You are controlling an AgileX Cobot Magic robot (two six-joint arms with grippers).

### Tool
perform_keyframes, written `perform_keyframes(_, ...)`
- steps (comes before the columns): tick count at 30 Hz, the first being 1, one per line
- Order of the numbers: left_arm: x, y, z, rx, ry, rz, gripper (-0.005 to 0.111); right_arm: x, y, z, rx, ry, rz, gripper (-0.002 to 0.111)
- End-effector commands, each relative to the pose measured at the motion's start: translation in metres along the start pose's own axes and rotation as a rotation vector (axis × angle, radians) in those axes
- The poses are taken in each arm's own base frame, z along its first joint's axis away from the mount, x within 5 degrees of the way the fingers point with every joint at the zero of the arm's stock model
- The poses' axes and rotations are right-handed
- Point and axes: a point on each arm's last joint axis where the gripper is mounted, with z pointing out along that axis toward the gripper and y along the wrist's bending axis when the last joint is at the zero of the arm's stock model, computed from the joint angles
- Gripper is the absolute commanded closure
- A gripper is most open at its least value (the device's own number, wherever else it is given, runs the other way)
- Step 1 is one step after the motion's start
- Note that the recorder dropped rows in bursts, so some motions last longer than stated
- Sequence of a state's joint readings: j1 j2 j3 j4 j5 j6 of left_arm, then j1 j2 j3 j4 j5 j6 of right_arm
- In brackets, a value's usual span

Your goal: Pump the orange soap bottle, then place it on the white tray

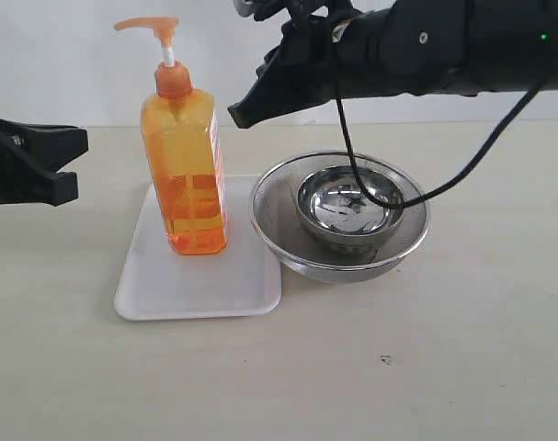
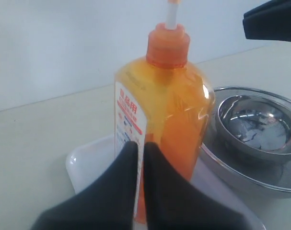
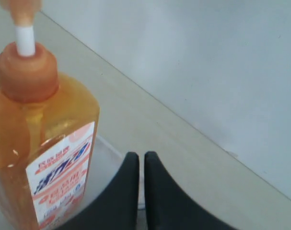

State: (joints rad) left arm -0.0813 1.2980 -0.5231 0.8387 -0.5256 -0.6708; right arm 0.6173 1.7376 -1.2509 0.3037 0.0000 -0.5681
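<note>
Your orange soap bottle (image 1: 185, 175) stands upright on the white tray (image 1: 168, 299), its long axis vertical and its base on the tray's far half. The pump spout (image 1: 148, 25) points toward the left of the exterior view, and the white-and-red label (image 2: 128, 115) runs down a narrow side. Your right gripper (image 1: 240, 115) hangs beside the bottle's shoulder, apart from it, fingers closed together on nothing. Your left gripper (image 2: 139, 143) sits at the left edge of the exterior view, well apart from the bottle, fingertips likewise pressed together and empty. Just right of the tray, a small steel bowl (image 1: 347, 207) rests inside a larger steel bowl (image 1: 279, 241) whose rim meets the tray's edge.
</note>
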Motion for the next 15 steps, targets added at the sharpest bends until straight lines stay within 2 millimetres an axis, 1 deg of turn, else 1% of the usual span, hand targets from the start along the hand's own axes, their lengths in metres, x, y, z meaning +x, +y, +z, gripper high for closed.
perform_keyframes(1,0.002,-0.005,-0.015,-0.015,-0.023,-0.022,0.102,0.010,-0.003,-0.019,0.046,-0.034,-0.002,0.107)
perform_keyframes(6,0.000,-0.007,-0.030,-0.054,-0.057,-0.033,0.102,0.025,-0.001,-0.042,0.069,-0.042,0.016,0.107)
perform_keyframes(15,0.012,-0.018,-0.055,-0.064,-0.086,-0.038,0.102,0.039,0.001,-0.084,0.100,-0.071,0.050,0.107)
